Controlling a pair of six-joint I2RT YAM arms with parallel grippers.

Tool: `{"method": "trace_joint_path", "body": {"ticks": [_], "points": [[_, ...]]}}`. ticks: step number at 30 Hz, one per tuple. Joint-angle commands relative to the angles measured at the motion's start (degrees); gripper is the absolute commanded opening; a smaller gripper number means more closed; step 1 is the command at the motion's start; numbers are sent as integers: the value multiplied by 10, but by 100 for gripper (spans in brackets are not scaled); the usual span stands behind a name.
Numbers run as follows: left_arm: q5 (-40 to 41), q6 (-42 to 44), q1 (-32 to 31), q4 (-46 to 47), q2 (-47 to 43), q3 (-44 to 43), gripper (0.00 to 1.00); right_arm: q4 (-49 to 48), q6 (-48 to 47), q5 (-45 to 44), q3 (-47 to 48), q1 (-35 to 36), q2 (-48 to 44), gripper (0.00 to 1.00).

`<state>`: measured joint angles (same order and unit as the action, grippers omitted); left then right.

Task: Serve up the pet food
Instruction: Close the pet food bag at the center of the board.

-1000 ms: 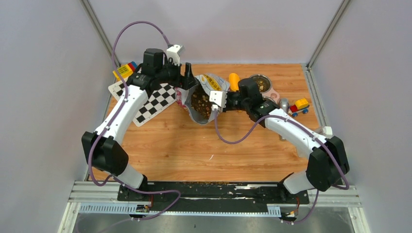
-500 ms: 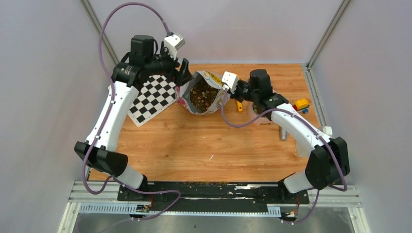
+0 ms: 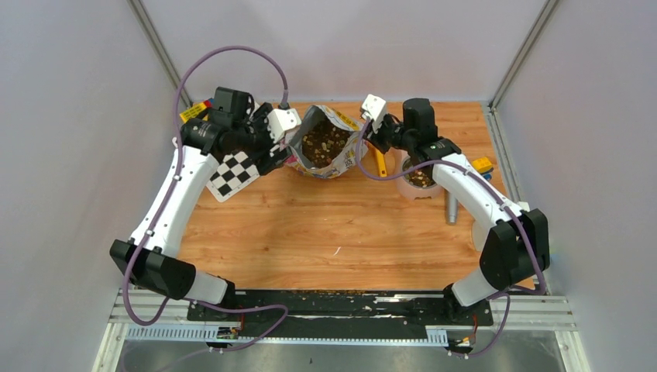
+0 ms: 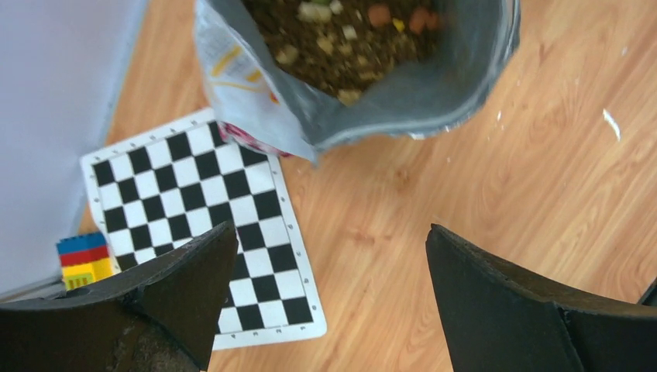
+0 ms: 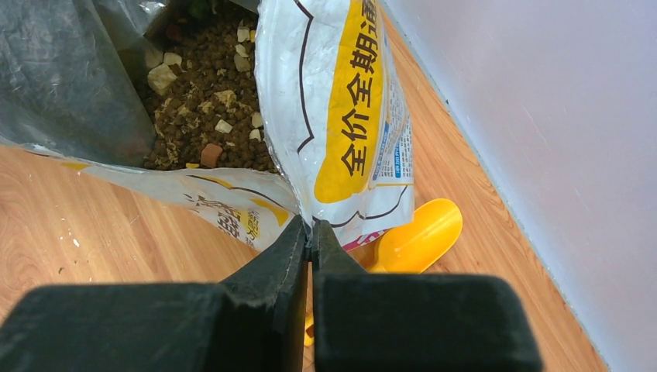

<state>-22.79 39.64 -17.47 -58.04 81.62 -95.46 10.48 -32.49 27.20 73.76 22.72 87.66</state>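
At the back of the table (image 3: 310,232), the bag (image 5: 349,116) stands open with the pet food (image 3: 325,139) heaped inside it, and what looks like a bit more sits in the bowl (image 3: 406,191) off to the right under the right arm. The right gripper (image 5: 311,232) is pinched tight on the bag's top edge, with the yellow scoop (image 5: 422,236) lying on the wood just beside the bag. The left gripper (image 4: 329,236) hangs spread wide by the bag's left side, above the checkered mat (image 4: 194,201), holding nothing.

One bag (image 3: 325,147), one scoop (image 5: 418,236), one bowl (image 3: 404,189), one checkerboard (image 4: 194,225), perhaps two toys (image 4: 81,262).
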Motion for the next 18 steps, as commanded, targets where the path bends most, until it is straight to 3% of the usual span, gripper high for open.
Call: {"method": "trace_joint_path", "body": {"ticks": [1, 9, 18], "points": [[11, 62, 1, 2, -26, 50, 97, -48, 31, -4, 41, -16, -5, 0], [37, 4, 0, 100, -30, 93, 87, -48, 40, 6, 34, -16, -11, 0], [8, -29, 0, 179, -56, 117, 87, -48, 42, 13, 24, -16, -20, 0]]}}
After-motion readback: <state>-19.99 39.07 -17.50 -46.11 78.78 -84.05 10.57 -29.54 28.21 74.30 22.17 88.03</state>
